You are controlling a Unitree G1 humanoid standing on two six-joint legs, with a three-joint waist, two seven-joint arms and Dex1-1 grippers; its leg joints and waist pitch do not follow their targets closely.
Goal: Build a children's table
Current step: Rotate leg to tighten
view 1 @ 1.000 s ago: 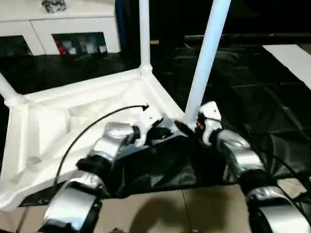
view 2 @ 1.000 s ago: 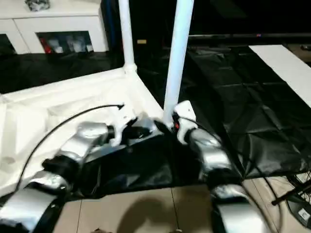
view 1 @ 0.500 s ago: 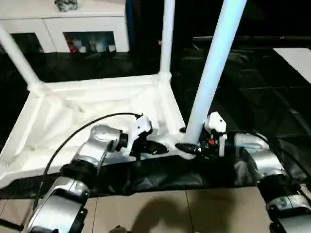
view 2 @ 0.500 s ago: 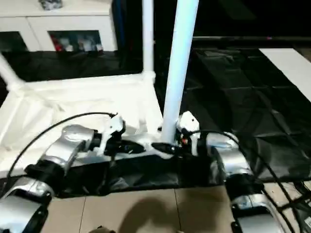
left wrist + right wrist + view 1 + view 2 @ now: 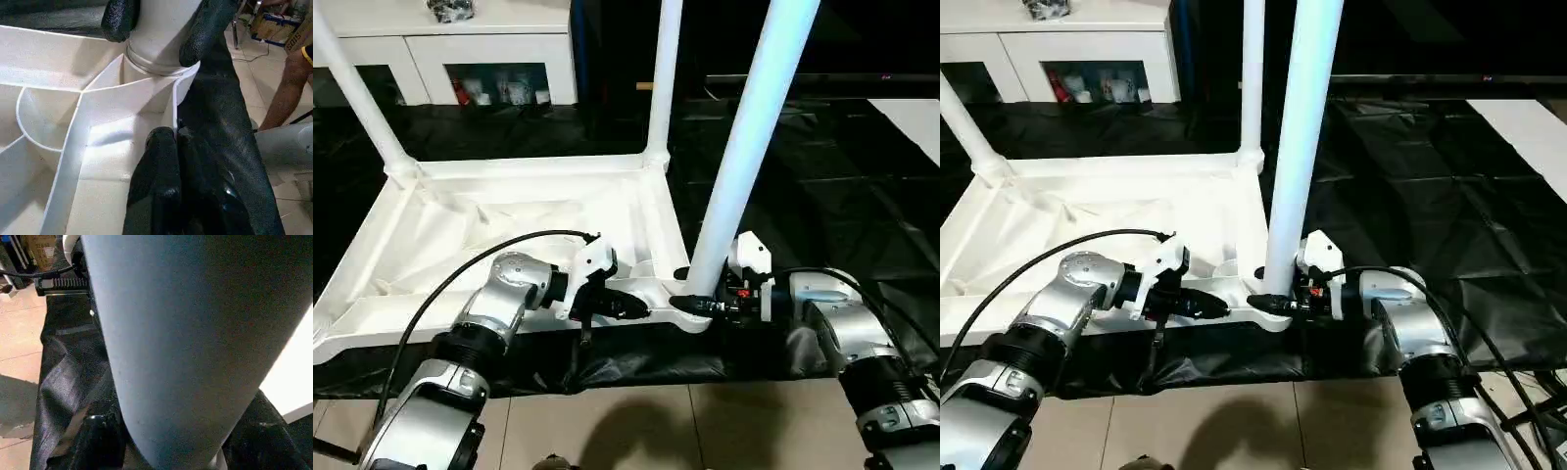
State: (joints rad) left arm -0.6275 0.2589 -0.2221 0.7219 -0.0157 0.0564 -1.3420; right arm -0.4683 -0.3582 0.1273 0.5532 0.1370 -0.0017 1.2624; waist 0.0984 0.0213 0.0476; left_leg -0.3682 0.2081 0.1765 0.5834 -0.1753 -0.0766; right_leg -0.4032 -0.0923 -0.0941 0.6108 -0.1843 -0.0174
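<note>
The all-white plastic children's table (image 5: pixel 509 225) lies upside down on a crinkled black plastic sheet (image 5: pixel 862 186) spread over a floor of pale beige tiles (image 5: pixel 636 431). Its rectangular top shows a ribbed underside with thin upright walls and curved webs, and rounded sockets at the corners. Three smooth, tapered round tube legs stand upright in sockets: the far-left leg (image 5: pixel 352 88), the far-right leg (image 5: pixel 663 78) and the near-right leg (image 5: pixel 749 147). The left gripper (image 5: pixel 177 147), with textured black fingers, is closed tight on the thin near rim wall of the top, just left of the near-right corner socket (image 5: pixel 690 305). The right gripper (image 5: pixel 690 304) reaches in from the right and clasps the base of the near-right leg at that socket, one black finger on either side of the tube. Both forearms are glossy silver, with black cables looping off them. Against the far wall stands a white cabinet with glass doors (image 5: pixel 460 59), small objects visible behind the glass. A flat white panel (image 5: pixel 911 113) lies on the sheet at far right. A person's bare leg (image 5: pixel 288 83) shows in the left wrist view.
</note>
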